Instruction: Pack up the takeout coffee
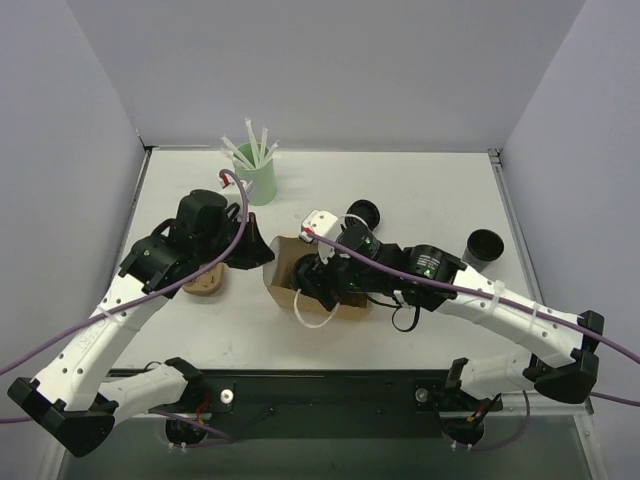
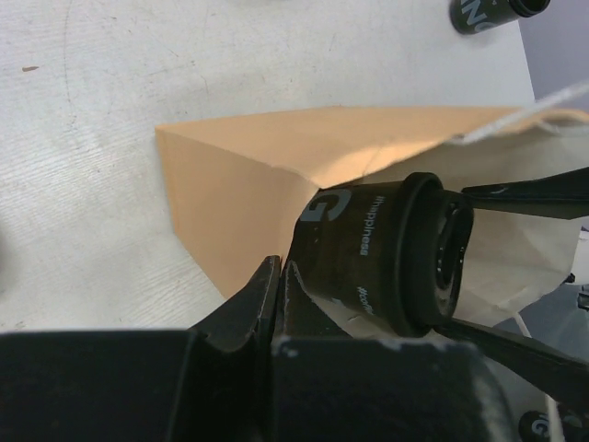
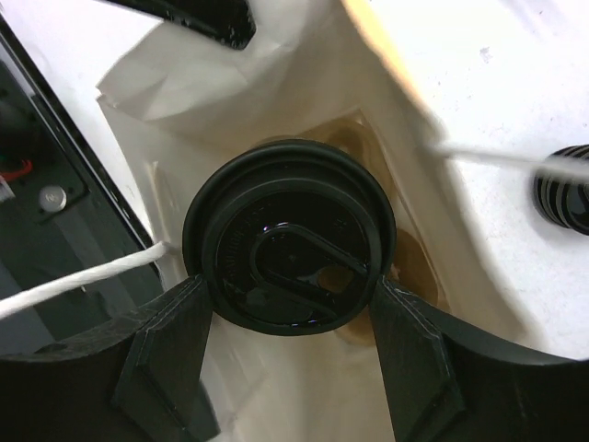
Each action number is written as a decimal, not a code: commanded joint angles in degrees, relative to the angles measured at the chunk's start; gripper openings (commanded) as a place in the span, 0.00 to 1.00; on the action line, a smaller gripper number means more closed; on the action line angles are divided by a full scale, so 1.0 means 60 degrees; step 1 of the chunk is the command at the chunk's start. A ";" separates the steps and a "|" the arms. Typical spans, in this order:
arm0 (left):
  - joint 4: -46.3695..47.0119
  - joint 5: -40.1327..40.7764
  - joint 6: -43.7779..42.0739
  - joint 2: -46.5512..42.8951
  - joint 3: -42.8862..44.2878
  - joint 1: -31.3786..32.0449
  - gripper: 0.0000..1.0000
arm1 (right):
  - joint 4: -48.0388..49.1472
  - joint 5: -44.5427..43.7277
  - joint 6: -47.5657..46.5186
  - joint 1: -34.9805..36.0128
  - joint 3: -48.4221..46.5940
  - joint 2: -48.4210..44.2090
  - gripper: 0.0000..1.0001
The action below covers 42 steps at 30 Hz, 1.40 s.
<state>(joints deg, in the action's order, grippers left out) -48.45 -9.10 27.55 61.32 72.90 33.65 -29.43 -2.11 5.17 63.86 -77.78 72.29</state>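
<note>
Right gripper (image 3: 290, 296) is holding the takeout coffee (image 3: 290, 244) inside the brown paper bag (image 2: 230, 193).
Its jaws are standing partway open, clamping the lidded cup from both sides. At the bag's 9 o'clock edge, the left gripper (image 2: 279, 276) is sitting with jaws fully closed; whether it is pinching paper, I cannot tell.

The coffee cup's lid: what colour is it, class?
The lid is black, matching the cup; best seen in the right wrist view, in the right gripper.
</note>
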 commanded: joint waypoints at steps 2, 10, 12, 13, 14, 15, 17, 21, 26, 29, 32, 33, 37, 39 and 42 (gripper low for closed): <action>0.0428 -0.0402 0.0095 -0.0098 0.0520 -0.0042 0.00 | -0.0661 -0.0117 -0.0729 0.0212 -0.0616 0.0168 0.42; 0.0194 -0.0051 -0.0241 0.0092 0.0550 -0.0042 0.00 | -0.1101 -0.0759 -0.1447 0.0315 -0.0996 -0.0124 0.42; 0.0034 0.0154 -0.0329 0.0122 0.0520 -0.0042 0.00 | -0.1028 -0.0908 -0.1564 0.0315 -0.1201 -0.0198 0.42; 0.0003 0.0184 -0.0344 0.0151 0.0520 -0.0042 0.00 | -0.0970 -0.0923 -0.1608 0.0315 -0.1260 -0.0242 0.42; -0.0040 0.0213 -0.0358 0.0151 0.0520 -0.0042 0.00 | -0.0867 -0.0966 -0.1623 0.0315 -0.1319 -0.0271 0.42; -0.0055 0.0301 -0.0387 0.0166 0.0535 -0.0042 0.00 | -0.0837 -0.0967 -0.1623 0.0271 -0.1450 -0.0271 0.42; -0.0186 0.0433 -0.0417 0.0224 0.0608 -0.0042 0.00 | -0.0735 -0.0981 -0.1609 0.0256 -0.1568 -0.0286 0.42; -0.0480 0.0842 -0.0650 0.0371 0.0798 -0.0042 0.00 | -0.0224 -0.1434 -0.1258 0.0139 -0.1642 -0.0534 0.42; -0.0874 0.1326 -0.0681 0.0400 0.1003 -0.0086 0.00 | 0.0715 -0.1494 -0.0513 -0.0169 -0.1582 -0.1091 0.42; -0.1255 0.1662 -0.0724 0.0429 0.1149 -0.0261 0.00 | 0.0774 -0.1815 -0.0189 -0.0373 -0.1860 -0.1252 0.42; -0.1694 0.1926 -0.0943 0.0415 0.1223 -0.0640 0.00 | 0.0278 -0.2356 0.0162 -0.0681 -0.2110 -0.1413 0.42; -0.1798 0.2087 -0.0988 0.0400 0.1238 -0.0700 0.00 | 0.0059 -0.2677 0.0236 -0.0725 -0.2139 -0.1443 0.42; -0.2106 0.2732 -0.1091 0.0137 0.1194 -0.0730 0.00 | -0.1592 -0.4128 0.0953 -0.1062 -0.2183 -0.1750 0.42; -0.2238 0.2966 -0.1091 0.0078 0.1165 -0.0730 0.00 | -0.2138 -0.4643 0.1436 -0.1325 -0.2082 -0.1911 0.42; -0.2560 0.3579 -0.1134 0.0063 0.1106 -0.0730 0.00 | -0.3324 -0.4483 0.2403 -0.1880 -0.1848 -0.2073 0.42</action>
<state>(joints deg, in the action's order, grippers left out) -59.90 6.15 21.96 62.96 77.73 29.52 -38.87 -23.88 11.49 55.83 -89.23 61.45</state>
